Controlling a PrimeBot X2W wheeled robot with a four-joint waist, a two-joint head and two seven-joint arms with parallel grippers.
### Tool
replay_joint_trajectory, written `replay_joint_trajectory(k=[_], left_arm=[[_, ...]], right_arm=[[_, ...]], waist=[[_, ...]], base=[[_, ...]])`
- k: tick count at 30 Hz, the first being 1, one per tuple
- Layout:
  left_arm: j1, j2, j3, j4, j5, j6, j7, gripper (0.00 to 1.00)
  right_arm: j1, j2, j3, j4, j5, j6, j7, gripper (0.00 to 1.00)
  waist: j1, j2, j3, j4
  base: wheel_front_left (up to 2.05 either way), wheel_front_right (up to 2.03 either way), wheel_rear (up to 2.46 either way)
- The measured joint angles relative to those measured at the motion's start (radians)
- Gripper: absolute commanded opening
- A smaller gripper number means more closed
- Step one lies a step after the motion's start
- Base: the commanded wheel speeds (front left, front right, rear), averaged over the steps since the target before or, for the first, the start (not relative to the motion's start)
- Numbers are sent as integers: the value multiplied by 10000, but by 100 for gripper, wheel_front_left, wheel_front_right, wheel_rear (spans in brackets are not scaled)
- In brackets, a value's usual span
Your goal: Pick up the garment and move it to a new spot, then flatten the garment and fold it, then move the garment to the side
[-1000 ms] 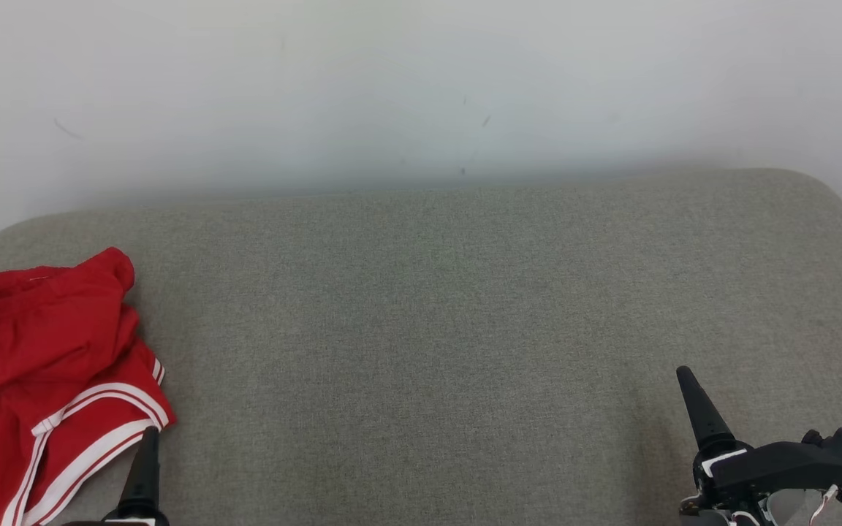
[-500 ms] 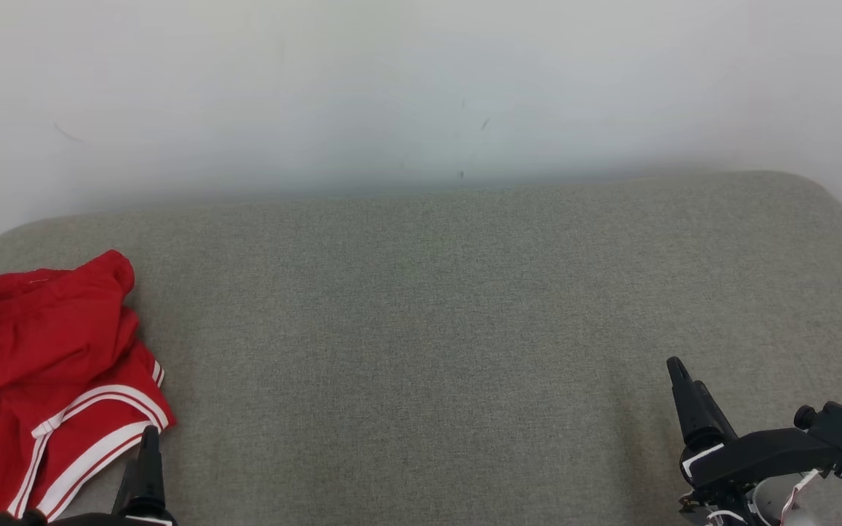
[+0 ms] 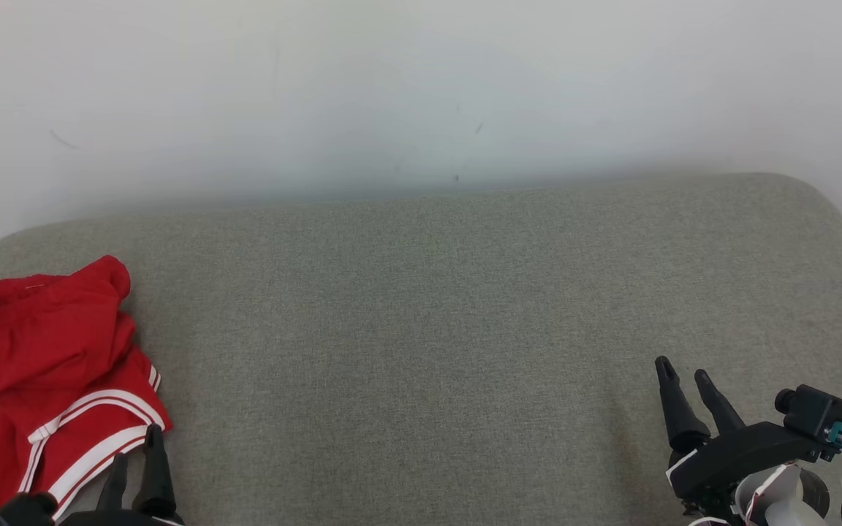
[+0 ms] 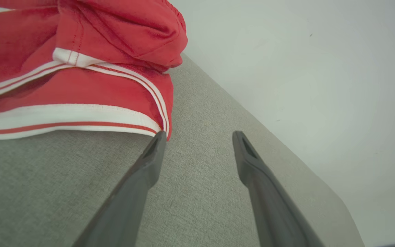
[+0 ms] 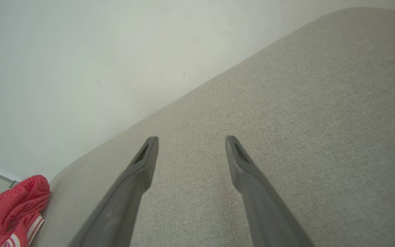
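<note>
The garment (image 3: 41,372) is a pair of red shorts with white stripes, lying crumpled at the far left of the grey cushioned surface (image 3: 428,329). It also fills the upper left of the left wrist view, garment (image 4: 81,61), and sits small at the lower left of the right wrist view, garment (image 5: 9,206). My left gripper (image 3: 136,460) is open at the bottom left, just off the shorts' striped hem corner; in its wrist view the left gripper (image 4: 199,137) has one fingertip beside that corner. My right gripper (image 3: 684,369) is open and empty at the lower right, far from the shorts.
A pale wall (image 3: 421,88) runs behind the cushion's rounded far edge. The cushion's rounded corners lie at the left and right (image 3: 816,190). Bare grey fabric spans the middle between my two grippers.
The right gripper has turned so both its fingers now show, shifting slightly left. The left gripper has turned too, with a second finger now in sight. The camera tilted slightly.
</note>
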Motion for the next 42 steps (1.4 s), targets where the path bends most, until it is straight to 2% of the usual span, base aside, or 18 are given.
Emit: replay_joint_trajectory(k=[20, 38, 42], left_arm=[[60, -8, -196, -163, 3285, 510, 13, 100], [275, 4, -407, -556, 5889, 895, 4, 100], [381, 2, -408, -719, 6192, 955, 2, 100]], right_arm=[[-37, -207, 495, 234, -2811, -499, -98, 100], [-201, -424, 966, 272, -5137, -888, -276, 100], [-203, -431, 1011, 274, -5530, -963, -359, 100]], waist=[[0, 0, -94, -85], [0, 0, -204, -150], [0, 0, -233, -157]], base=[[0, 0, 0], [0, 0, 0], [0, 0, 0]])
